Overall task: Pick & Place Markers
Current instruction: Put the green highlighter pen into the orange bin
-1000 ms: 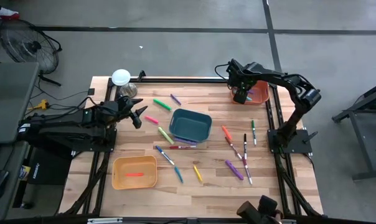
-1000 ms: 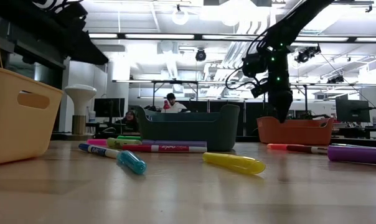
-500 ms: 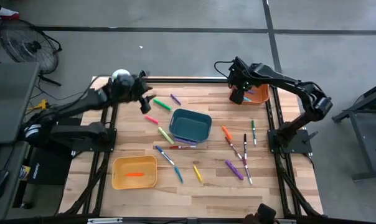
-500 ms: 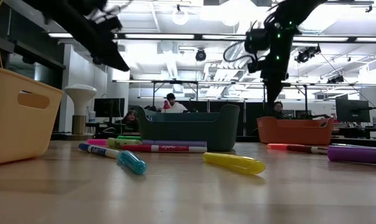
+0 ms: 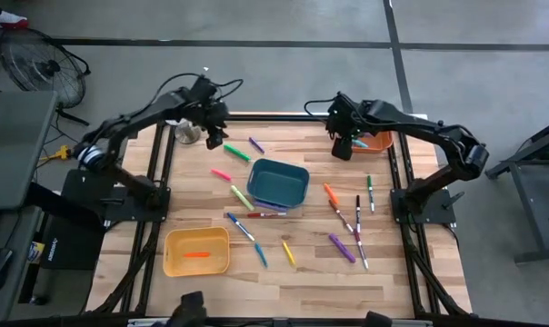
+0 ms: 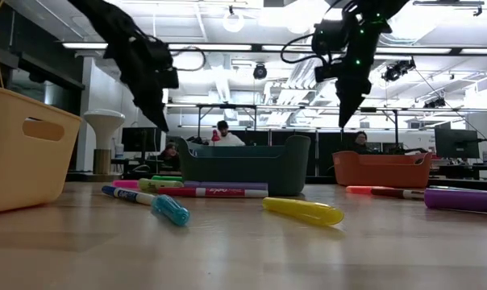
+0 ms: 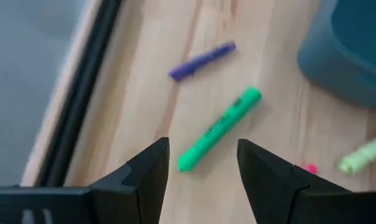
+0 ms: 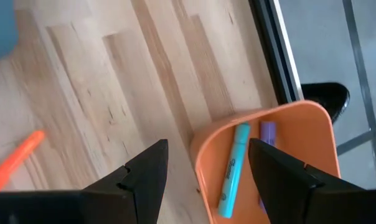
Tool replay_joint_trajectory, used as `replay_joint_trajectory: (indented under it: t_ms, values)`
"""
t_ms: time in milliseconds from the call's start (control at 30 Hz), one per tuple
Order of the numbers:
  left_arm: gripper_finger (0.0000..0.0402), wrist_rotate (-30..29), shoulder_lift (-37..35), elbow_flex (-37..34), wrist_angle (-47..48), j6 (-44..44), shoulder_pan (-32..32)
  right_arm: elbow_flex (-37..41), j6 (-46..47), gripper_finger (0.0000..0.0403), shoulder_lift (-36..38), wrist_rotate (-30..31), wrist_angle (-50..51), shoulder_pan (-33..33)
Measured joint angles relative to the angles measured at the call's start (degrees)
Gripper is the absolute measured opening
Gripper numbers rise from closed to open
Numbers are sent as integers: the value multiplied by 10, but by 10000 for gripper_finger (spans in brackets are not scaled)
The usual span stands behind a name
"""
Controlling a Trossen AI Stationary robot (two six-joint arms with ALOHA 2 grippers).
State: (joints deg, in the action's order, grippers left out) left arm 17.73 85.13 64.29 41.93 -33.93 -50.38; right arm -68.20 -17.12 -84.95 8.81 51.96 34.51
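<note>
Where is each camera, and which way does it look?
High view: above, looking straight down on the wooden table and both dark arms.
Low view: at table-top height, looking level across it; both arms hang in from above.
Left wrist view: on the left arm, looking past the open left gripper at a green marker.
Right wrist view: on the right arm, past the open right gripper at the orange plastic bin.
Shared: the teal plastic bin shows in the high and low views.

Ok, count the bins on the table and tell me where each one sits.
3. The teal bin sits mid-table. The yellow bin is at the near left corner. The orange bin is at the far right edge, partly hidden under the right arm. None appears hidden.
</note>
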Motion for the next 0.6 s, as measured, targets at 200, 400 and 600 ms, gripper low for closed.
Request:
replay_joint_trajectory:
  t_ms: [200, 400, 600]
  values:
    - [185, -57, 58, 37, 31, -60, 50, 0, -12, 211, 0, 1, -4, -15]
    - [185, -98, 70, 36, 30, -116, 98, 0, -14, 211, 0, 1, -10, -28]
    - [185, -110, 70, 36, 14, -124, 119, 0, -14, 211, 0, -2, -11, -45]
